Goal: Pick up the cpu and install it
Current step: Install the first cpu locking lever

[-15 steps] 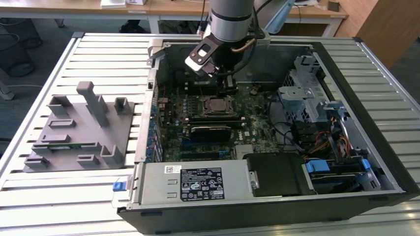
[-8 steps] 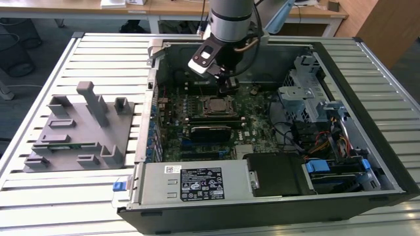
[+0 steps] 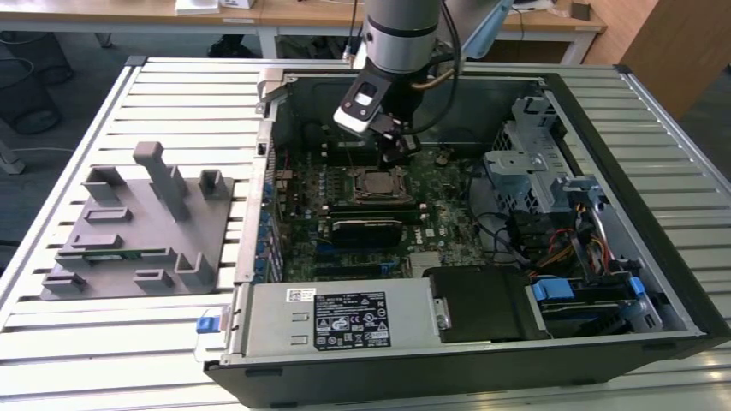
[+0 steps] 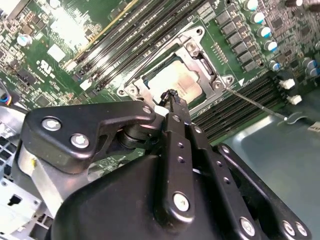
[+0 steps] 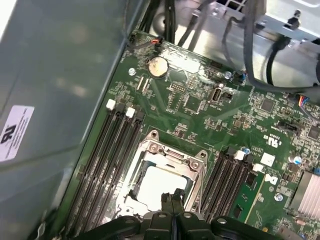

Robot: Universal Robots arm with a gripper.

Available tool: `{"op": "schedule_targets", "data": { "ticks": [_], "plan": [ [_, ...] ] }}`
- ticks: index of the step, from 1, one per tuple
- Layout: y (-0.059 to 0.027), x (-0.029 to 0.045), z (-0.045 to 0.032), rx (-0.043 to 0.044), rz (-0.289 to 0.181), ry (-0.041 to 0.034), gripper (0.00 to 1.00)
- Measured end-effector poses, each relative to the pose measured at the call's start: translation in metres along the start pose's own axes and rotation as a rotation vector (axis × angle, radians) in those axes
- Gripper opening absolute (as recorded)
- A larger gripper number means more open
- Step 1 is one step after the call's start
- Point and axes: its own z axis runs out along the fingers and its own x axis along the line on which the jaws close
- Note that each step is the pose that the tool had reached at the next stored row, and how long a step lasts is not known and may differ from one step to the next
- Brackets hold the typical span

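The cpu (image 3: 381, 182) lies flat inside the metal-framed socket (image 3: 356, 193) on the green motherboard, in the middle of the open computer case. Its silvery top shows in both wrist views (image 4: 176, 79) (image 5: 159, 184). My gripper (image 3: 395, 159) hangs just above the socket's far edge, pointing down. Its two black fingertips (image 5: 172, 199) are pressed together with nothing between them, and they hover over the cpu's edge (image 4: 172, 96). The socket's frame (image 5: 150, 148) lies flat around the chip.
Memory slots (image 5: 112, 150) flank the socket. A metal drive cage (image 3: 537, 163) and cables (image 3: 537, 240) fill the exterior view's right of the case. The power supply (image 3: 342, 318) sits at the near edge. On the exterior view's left rests a grey tray (image 3: 126, 231) with a green strip (image 3: 115, 253).
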Motion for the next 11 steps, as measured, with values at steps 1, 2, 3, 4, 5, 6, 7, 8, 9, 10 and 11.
{"op": "schedule_targets", "data": {
  "ticks": [1, 2, 3, 4, 5, 6, 7, 8, 9, 10, 11],
  "plan": [
    [0.0000, 0.0000, 0.0000, 0.0000, -0.010, 0.0000, 0.11],
    [0.0000, 0.0000, 0.0000, -0.0001, -0.023, 0.0000, 0.11],
    [-0.0001, 0.0000, 0.0000, -0.0002, -0.038, 0.0000, 0.11],
    [-0.0001, 0.0000, 0.0001, -0.0004, -0.054, 0.0001, 0.11],
    [-0.0001, 0.0000, 0.0001, -0.0004, -0.071, 0.0001, 0.11],
    [-0.0002, 0.0000, 0.0001, -0.0004, -0.088, 0.0001, 0.11],
    [-0.0002, 0.0000, 0.0001, -0.0006, -0.104, 0.0002, 0.11],
    [-0.0002, 0.0001, 0.0001, -0.0006, -0.120, 0.0001, 0.11],
    [-0.0003, 0.0001, 0.0001, -0.0007, -0.134, 0.0002, 0.11],
    [-0.0005, 0.0002, 0.0001, -0.0007, -0.146, 0.0001, 0.11],
    [-0.0008, 0.0003, 0.0000, -0.0008, -0.157, 0.0001, 0.11]
  ]
}}
